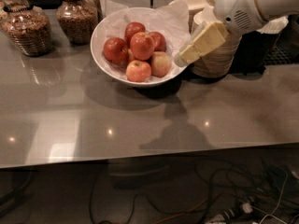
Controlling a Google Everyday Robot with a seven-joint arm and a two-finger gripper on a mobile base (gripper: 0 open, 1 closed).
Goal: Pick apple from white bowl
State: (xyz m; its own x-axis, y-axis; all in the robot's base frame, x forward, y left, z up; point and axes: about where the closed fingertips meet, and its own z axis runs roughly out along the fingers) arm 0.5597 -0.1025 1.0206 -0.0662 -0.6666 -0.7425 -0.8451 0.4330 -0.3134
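Black cables [224, 209] tangle on the floor nearest us, under the glossy grey tabletop [140, 125]. Moving up the table, we reach the large, round white bowl with its crinkled paper lining [103, 62], and every apple is in it: a pile of red and yellow-red apples [140, 50], the pale-cheeked front apple [138, 71] closest to us. Nothing has been lifted yet! Just right of the bowl, the cream-coloured two-finger gripper [182, 57] hangs off the white arm [247, 6], its tip pointing down-left at the bowl's right rim and close to the rightmost apple. It carries nothing; it is wide open. Behind it stands the stack of small beige paper bowls [219, 59], and farthest back are two glass jars of brown snacks [28, 29]. By my read the approach is nearly done; the reach in, the grasp and the lift are all left.
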